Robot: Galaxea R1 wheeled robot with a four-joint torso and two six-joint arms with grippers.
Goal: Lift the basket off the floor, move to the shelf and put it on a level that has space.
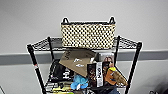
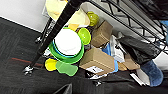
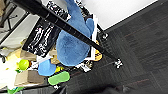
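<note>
The basket [image 1: 88, 35] is seen set upright on the top level [image 1: 126, 42] of the shelf [image 1: 34, 61], squarely between its posts, where room was free; the tiers below are crowded with cardboard boxes [image 2: 98, 60] and a blue plush toy [image 3: 72, 41]. No writing can be read. How the jaws of the grippers stand cannot be told, but the basket is in neither of them.
</note>
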